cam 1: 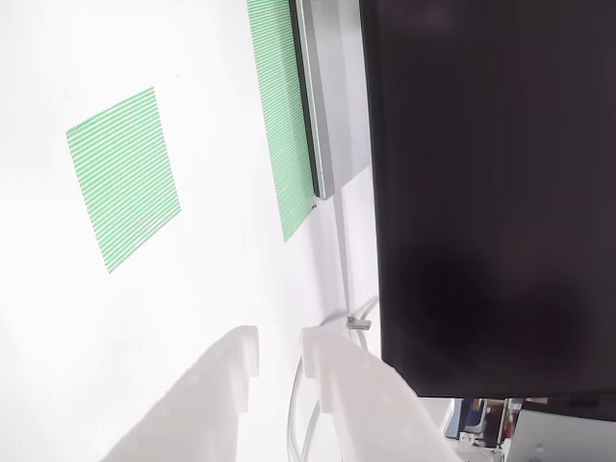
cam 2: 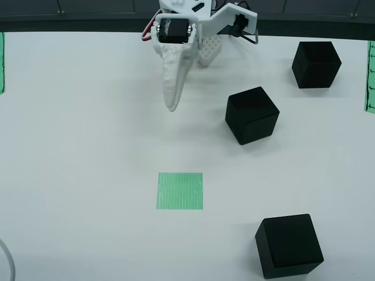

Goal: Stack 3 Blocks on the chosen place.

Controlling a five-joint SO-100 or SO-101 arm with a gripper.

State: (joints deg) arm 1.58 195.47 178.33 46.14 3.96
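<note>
Overhead view: three black blocks lie apart on the white table (cam 2: 76, 175), none on the striped square (cam 2: 180, 191). One block (cam 2: 316, 64) sits at upper right, one (cam 2: 252, 115) right of centre, one (cam 2: 289, 245) at lower right. The nearest to the square is the centre-right block, up and to its right; the lower-right block lies down and to its right.

Gripper-mounted view: the green-and-white square (cam 1: 123, 176) lies flat at upper left, bare. A longer green striped strip (cam 1: 281, 115) runs beside a grey-edged slab (cam 1: 332, 96), and a big flat black panel (cam 1: 491, 192) covers the right side. Thin cables (cam 1: 303, 414) trail along the table below the slab.

Hidden or cut off: green strips (cam 2: 370, 76) at the overhead view's right and left edges are cropped. The arm's base is cut by the top edge. A pale cable curve (cam 2: 7, 260) shows at lower left, cropped. Clutter at the wrist view's bottom right is too small to identify.

Arm pose: the white arm (cam 2: 199, 29) reaches in from the top edge, its gripper (cam 2: 171, 99) pointing down-frame, above the square and well apart from it.

Pincer: in the wrist view the gripper (cam 1: 281, 348) has its two white fingers (cam 1: 236, 361) parted by a narrow gap with bare table between them, holding nothing.
</note>
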